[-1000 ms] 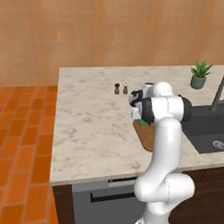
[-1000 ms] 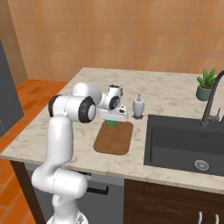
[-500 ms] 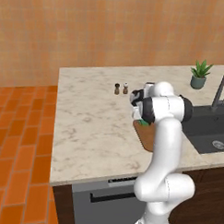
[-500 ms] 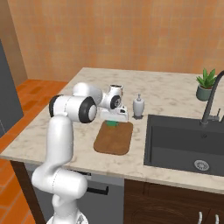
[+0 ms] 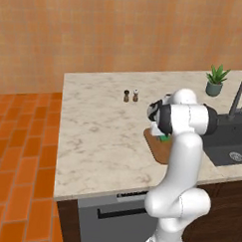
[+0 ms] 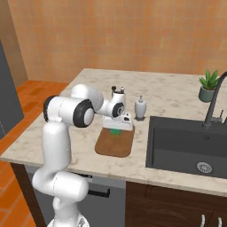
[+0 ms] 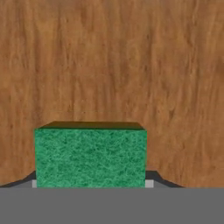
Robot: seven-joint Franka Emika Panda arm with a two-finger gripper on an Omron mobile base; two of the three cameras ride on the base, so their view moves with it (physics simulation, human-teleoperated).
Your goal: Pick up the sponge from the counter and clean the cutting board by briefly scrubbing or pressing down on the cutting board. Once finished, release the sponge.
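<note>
1. Sponge: green block, seen in the hand view between the two dark finger tips of the gripper, with brown wood grain behind it above and to each side. From the right base view the sponge shows as a small green patch under the hand, over the far end of the cutting board.
2. Gripper state: jaws drawn in on the sponge, one tip at each lower side of the block. Whether the sponge presses on the wood or hangs just above it cannot be told.
3. Cutting board: brown, rounded corners, lying flat on the worktop, just left of the dark sink basin. In the left base view its near corner pokes out from behind the arm, a bit of green sponge visible above it.
4. Arm: white, folded over itself, forearm reaching across to the board's far end; hand pointing down.
5. Other items on the worktop: soap dispenser just beyond the board near the sink corner; two small shakers side by side, well apart from the board toward the wall; potted plant at the far corner by the black faucet.
6. Surroundings: orange brick-pattern floor, wood-toned wall behind.
</note>
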